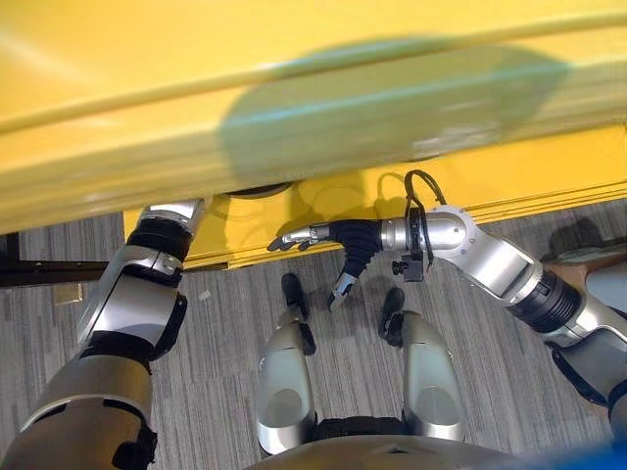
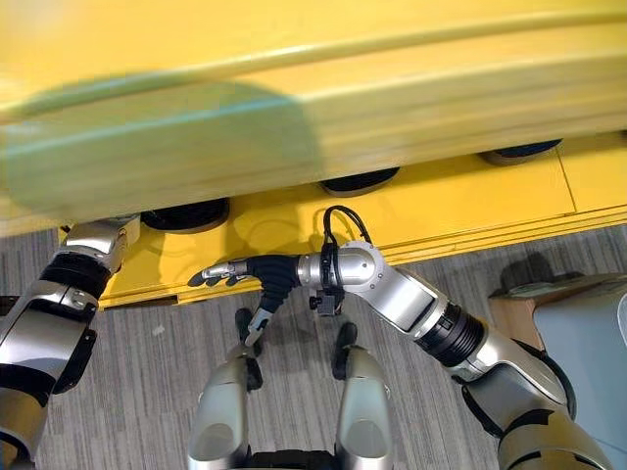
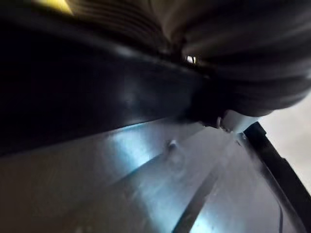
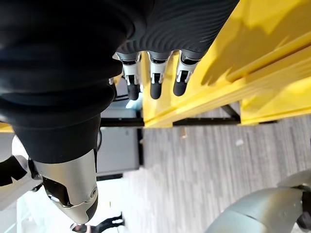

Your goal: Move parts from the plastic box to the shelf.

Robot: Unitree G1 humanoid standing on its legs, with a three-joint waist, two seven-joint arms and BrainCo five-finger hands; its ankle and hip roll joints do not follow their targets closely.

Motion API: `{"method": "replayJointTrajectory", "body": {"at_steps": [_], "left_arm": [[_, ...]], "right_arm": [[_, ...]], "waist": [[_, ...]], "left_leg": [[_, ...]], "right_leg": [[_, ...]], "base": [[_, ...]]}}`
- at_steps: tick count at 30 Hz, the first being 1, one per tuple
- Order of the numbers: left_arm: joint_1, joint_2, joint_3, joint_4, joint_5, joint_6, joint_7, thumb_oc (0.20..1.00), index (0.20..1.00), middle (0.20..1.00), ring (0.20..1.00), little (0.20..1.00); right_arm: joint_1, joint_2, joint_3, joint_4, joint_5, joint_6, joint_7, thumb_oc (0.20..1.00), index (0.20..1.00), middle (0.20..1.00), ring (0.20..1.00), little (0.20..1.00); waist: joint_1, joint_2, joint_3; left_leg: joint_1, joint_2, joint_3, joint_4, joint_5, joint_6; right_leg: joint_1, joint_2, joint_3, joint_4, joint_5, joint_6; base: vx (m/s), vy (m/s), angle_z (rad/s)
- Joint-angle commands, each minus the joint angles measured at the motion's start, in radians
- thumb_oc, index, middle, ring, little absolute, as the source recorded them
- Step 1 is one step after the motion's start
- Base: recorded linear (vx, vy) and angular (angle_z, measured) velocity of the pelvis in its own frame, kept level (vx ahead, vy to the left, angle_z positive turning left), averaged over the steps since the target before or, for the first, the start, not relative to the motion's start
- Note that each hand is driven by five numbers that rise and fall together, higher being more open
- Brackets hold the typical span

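Right hand (image 2: 257,275) at frame centre, fingers straight and relaxed, empty, beside yellow shelf (image 2: 460,211). Left hand hidden under shelf at left, finger state impossible to tell. Dark round parts (image 2: 360,181) resting on lower board; probably stiff, rather heavy, best taken at rim

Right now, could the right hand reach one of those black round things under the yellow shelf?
Probably yes: the right hand hangs open and empty over the yellow base, and nothing lies between it and the nearest black disc tucked under the shelf board.
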Motion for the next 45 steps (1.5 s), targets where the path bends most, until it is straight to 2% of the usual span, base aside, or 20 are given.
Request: {"method": "replayJointTrajectory", "body": {"at_steps": [1,12,13,14,19,21,26,28,31,35,38,41,44,45], "left_arm": [[-0.045,0.027,0.019,-0.002,-0.013,-0.046,0.008,0.2,0.2,0.2,0.2,0.2],[-0.028,0.025,0.027,0.007,-0.021,-0.033,0.007,0.2,0.2,0.2,0.2,0.2],[-0.032,0.026,0.027,0.01,-0.024,-0.032,0.013,0.652,0.652,0.652,0.652,0.652],[-0.034,0.029,0.028,0.011,-0.022,-0.033,0.023,1.0,1.0,1.0,1.0,1.0],[-0.047,0.039,0.035,0.021,-0.026,-0.058,0.072,1.0,1.0,1.0,1.0,1.0],[-0.065,0.051,0.036,0.017,-0.007,-0.106,0.161,1.0,1.0,1.0,1.0,1.0],[-0.094,0.06,0.047,-0.034,-0.007,-0.172,0.3,1.0,1.0,1.0,1.0,1.0],[-0.099,0.057,0.051,-0.059,0.033,-0.18,0.391,1.0,1.0,1.0,1.0,1.0],[-0.1,0.057,0.057,-0.063,0.057,-0.166,0.465,1.0,1.0,1.0,1.0,1.0],[-0.121,0.08,0.042,-0.04,0.207,-0.114,0.547,1.0,1.0,1.0,1.0,1.0],[-0.138,0.092,0.028,-0.036,0.266,-0.108,0.626,1.0,1.0,1.0,1.0,1.0],[-0.134,0.102,0.022,-0.053,0.301,-0.123,0.705,1.0,1.0,1.0,1.0,1.0],[-0.113,0.107,0.03,-0.075,0.373,-0.167,0.762,1.0,1.0,1.0,1.0,1.0],[-0.095,0.108,0.035,-0.094,0.443,-0.19,0.774,1.0,1.0,1.0,1.0,1.0]], "right_arm": [[-0.011,0.041,-0.024,-0.035,0.069,-0.036,-0.008,1.0,1.0,1.0,1.0,1.0],[-0.028,0.049,-0.013,-0.024,0.073,-0.014,-0.032,1.0,1.0,1.0,1.0,1.0],[-0.031,0.048,-0.01,-0.022,0.074,-0.014,-0.033,1.0,1.0,1.0,1.0,1.0],[-0.031,0.046,-0.011,-0.018,0.073,-0.018,-0.03,1.0,1.0,1.0,1.0,1.0],[-0.037,0.054,-0.003,-0.01,0.07,-0.012,-0.039,1.0,1.0,1.0,1.0,1.0],[-0.033,0.056,-0.002,-0.007,0.058,-0.014,-0.045,1.0,1.0,1.0,1.0,1.0],[-0.025,0.06,0.008,0.008,0.037,-0.049,-0.069,1.0,1.0,1.0,1.0,1.0],[-0.028,0.062,0.01,0.01,0.035,-0.057,-0.07,1.0,1.0,1.0,1.0,1.0],[-0.028,0.068,0.017,0.015,0.035,-0.063,-0.075,1.0,1.0,1.0,1.0,1.0],[-0.037,0.073,0.033,0.025,0.003,-0.084,-0.094,1.0,1.0,1.0,1.0,1.0],[-0.037,0.064,0.045,0.019,0.017,-0.093,-0.114,1.0,1.0,1.0,1.0,1.0],[-0.019,0.066,0.05,0.017,0.019,-0.098,-0.138,1.0,1.0,1.0,1.0,1.0],[-0.004,0.077,0.056,0.022,0.01,-0.109,-0.159,1.0,1.0,1.0,1.0,1.0],[0.001,0.081,0.054,0.027,-0.012,-0.126,-0.162,1.0,1.0,1.0,1.0,1.0]], "waist": [[0.005,-0.05,-0.039],[0.01,-0.051,-0.041],[0.01,-0.05,-0.04],[0.009,-0.05,-0.041],[0.007,-0.051,-0.046],[0.002,-0.051,-0.047],[0.003,-0.054,-0.052],[0.007,-0.056,-0.056],[0.009,-0.057,-0.059],[0.009,-0.06,-0.063],[0.007,-0.064,-0.064],[0.012,-0.066,-0.065],[0.019,-0.067,-0.071],[0.025,-0.068,-0.073]], "left_leg": [[0.04,0.027,0.006,0.12,-0.092,-0.05],[0.056,0.022,0.007,0.127,-0.099,-0.048],[0.056,0.022,0.007,0.128,-0.099,-0.048],[0.056,0.024,0.008,0.128,-0.098,-0.049],[0.058,0.027,0.013,0.129,-0.096,-0.049],[0.063,0.031,0.019,0.123,-0.094,-0.051],[0.071,0.039,0.027,0.116,-0.091,-0.058],[0.076,0.042,0.027,0.114,-0.091,-0.06],[0.078,0.045,0.028,0.115,-0.092,-0.061],[0.081,0.047,0.032,0.115,-0.093,-0.063],[0.081,0.05,0.04,0.118,-0.096,-0.063],[0.086,0.047,0.036,0.115,-0.1,-0.063],[0.089,0.046,0.031,0.099,-0.093,-0.064],[0.09,0.045,0.028,0.095,-0.093,-0.065]], "right_leg": [[0.065,0.019,0.001,-0.143,0.099,0.06],[0.079,0.016,0.001,-0.13,0.088,0.057],[0.078,0.016,0.001,-0.128,0.087,0.057],[0.077,0.016,0.001,-0.126,0.087,0.056],[0.077,0.019,0.004,-0.125,0.088,0.054],[0.081,0.022,0.008,-0.131,0.087,0.052],[0.091,0.023,0.004,-0.142,0.088,0.052],[0.096,0.023,0.001,-0.143,0.087,0.052],[0.099,0.022,0.0,-0.141,0.085,0.052],[0.102,0.024,-0.001,-0.137,0.08,0.051],[0.102,0.025,-0.006,-0.134,0.076,0.049],[0.108,0.024,-0.01,-0.128,0.068,0.05],[0.116,0.03,-0.014,-0.145,0.073,0.048],[0.12,0.031,-0.017,-0.151,0.073,0.048]], "base": [[0.0,0.0,0.0],[0.0,0.0,0.0],[0.0,0.0,0.0],[0.0,0.0,0.0],[0.01,0.001,-0.01],[0.04,-0.006,-0.05],[0.03,-0.027,-0.05],[0.04,-0.025,-0.02],[0.03,-0.011,-0.01],[0.01,-0.001,0.0],[0.0,0.0,0.0],[0.02,-0.036,0.0],[0.02,-0.063,0.06],[0.01,-0.078,0.11]]}}
